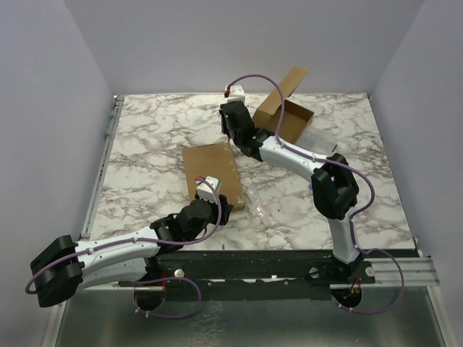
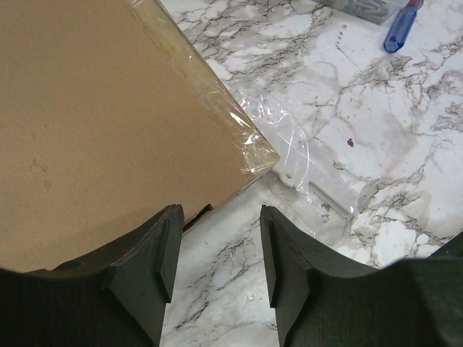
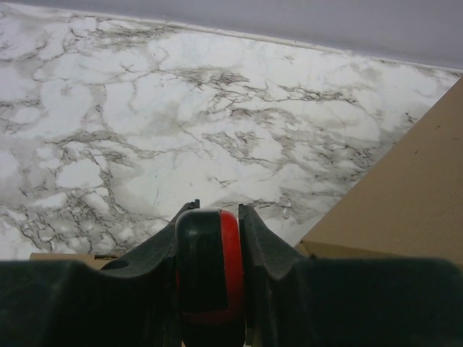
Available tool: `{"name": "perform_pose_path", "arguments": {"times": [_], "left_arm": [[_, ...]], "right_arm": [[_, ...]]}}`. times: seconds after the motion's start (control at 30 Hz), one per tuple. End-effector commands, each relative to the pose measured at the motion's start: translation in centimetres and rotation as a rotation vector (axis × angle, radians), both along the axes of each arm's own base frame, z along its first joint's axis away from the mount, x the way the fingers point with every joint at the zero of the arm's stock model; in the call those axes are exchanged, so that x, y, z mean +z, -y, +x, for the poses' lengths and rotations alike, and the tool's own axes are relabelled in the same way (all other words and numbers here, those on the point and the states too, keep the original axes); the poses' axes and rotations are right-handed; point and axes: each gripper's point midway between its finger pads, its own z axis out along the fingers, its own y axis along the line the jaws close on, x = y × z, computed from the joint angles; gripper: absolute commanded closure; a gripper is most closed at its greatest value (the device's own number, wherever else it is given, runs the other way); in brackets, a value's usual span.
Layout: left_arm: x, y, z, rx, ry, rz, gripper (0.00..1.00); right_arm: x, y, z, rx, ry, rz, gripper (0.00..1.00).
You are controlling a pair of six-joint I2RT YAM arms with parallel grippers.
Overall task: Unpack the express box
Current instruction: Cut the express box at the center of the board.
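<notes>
Another box [image 1: 291, 117] stands open at the back right of the marble table [image 1: 152, 144], one flap raised; its brown side [image 3: 409, 195] fills the right of the right wrist view. My right gripper [image 1: 231, 116] [image 3: 217, 213] hovers just left of the box, shut on a black and red handle [image 3: 210, 267]. The express box, a flat brown cardboard packet [image 1: 211, 172] [image 2: 94, 123] sealed with clear tape along its edge, lies mid-table. My left gripper [image 1: 223, 210] [image 2: 221, 217] is open over bare marble at the packet's near right corner, its left finger over the packet's edge, with nothing between the fingers.
A clear plastic bag with a white part [image 2: 307, 170] [image 1: 255, 199] lies right of the packet. A blue screwdriver [image 2: 401, 27] and another bag of small parts [image 2: 362, 9] lie farther right. Grey walls enclose the table's back and sides.
</notes>
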Motion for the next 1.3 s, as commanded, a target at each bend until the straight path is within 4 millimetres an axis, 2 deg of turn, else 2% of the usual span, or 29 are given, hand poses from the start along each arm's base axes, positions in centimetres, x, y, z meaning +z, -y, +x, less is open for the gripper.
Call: {"name": "perform_pose_path", "arguments": {"times": [0.0,0.17,0.23,0.7,0.93,1.13,1.2,1.27], "left_arm": [[-0.2,-0.3,0.0,-0.001,0.007,-0.002,0.47],[-0.4,-0.2,0.0,-0.002,0.005,0.004,0.47],[-0.4,-0.1,0.0,-0.004,0.004,0.002,0.47],[-0.3,-0.2,0.0,-0.007,0.009,0.002,0.48],[-0.7,0.3,0.0,-0.02,-0.007,0.028,0.48],[-0.6,1.9,-0.7,-0.087,-0.032,-0.017,0.49],[-0.6,2.9,-1.3,-0.149,-0.044,-0.03,0.51],[-1.1,3.4,-1.7,-0.176,-0.059,-0.026,0.57]], "right_arm": [[0.2,-0.2,0.2,-0.015,0.013,-0.009,1.0],[3.0,0.2,-0.2,-0.024,0.069,-0.017,1.0],[3.5,0.2,-0.3,-0.021,0.078,-0.011,1.0],[-0.4,-0.3,0.0,-0.019,0.018,-0.048,1.0],[-2.2,0.4,-0.4,-0.032,-0.012,-0.092,1.0],[-3.2,0.6,-1.8,-0.007,-0.072,-0.077,1.0],[-3.1,0.1,-2.0,0.009,-0.086,-0.055,1.0],[-3.2,-0.2,-2.0,0.018,-0.099,-0.046,1.0]]}}
